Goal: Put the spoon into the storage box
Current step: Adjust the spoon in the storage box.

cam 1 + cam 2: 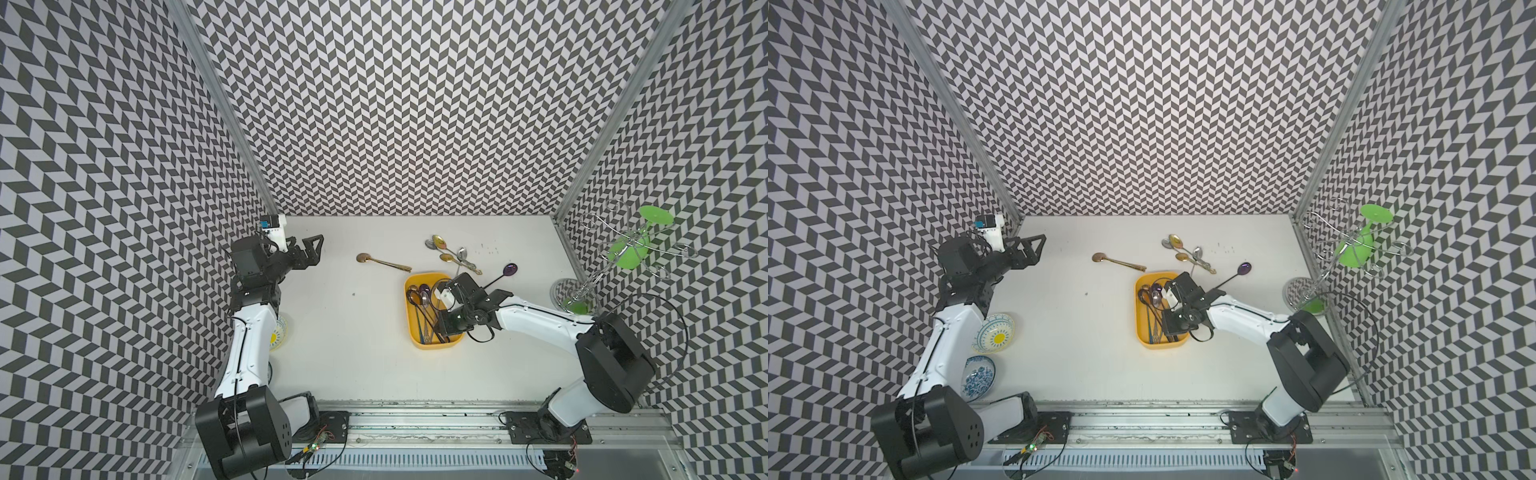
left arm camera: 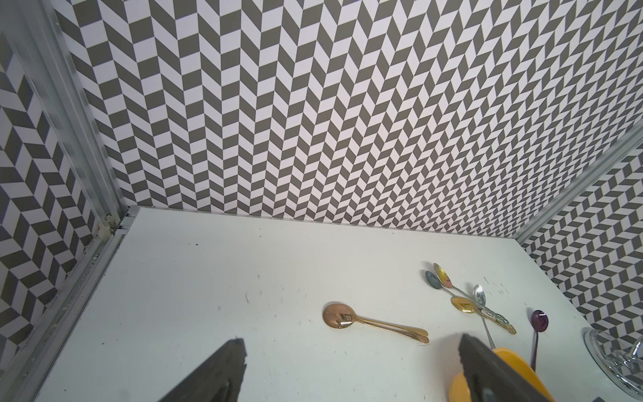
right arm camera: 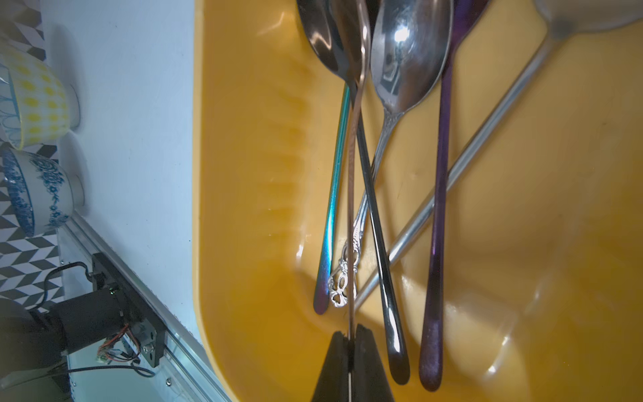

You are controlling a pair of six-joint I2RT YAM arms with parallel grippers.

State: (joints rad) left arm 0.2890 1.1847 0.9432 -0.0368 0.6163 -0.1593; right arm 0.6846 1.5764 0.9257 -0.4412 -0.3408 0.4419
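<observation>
Right pincer [image 3: 350, 336] is together, clamped on the thin copper handle of the spoon [image 3: 352, 174], near the handle's end. That spoon sits inside the storage box [image 3: 261, 174], running lengthwise among the other spoons [image 3: 407, 55] already in there: silver ornate, dark, teal and purple handles, crossing each other (can't tell if the held one touches the box floor).

In both top views the yellow storage box [image 1: 417, 334] [image 1: 1142, 332] is near the centre of the white surface [image 1: 353, 332], with the right arm reaching over it.

Left pincer [image 1: 309, 249] is apart, wide, empty, hovering at the far left of the surface, well away from the box; the left wrist view shows both fingers [image 2: 222, 372] spread.

Loose on the surface behind the box: gold spoons [image 1: 382, 262], a spoon cluster [image 1: 453, 253], and a purple spoon [image 1: 509, 269] with its bowl sticking out past the box. Two patterned bowls [image 1: 994, 332] sit beside the left arm.
</observation>
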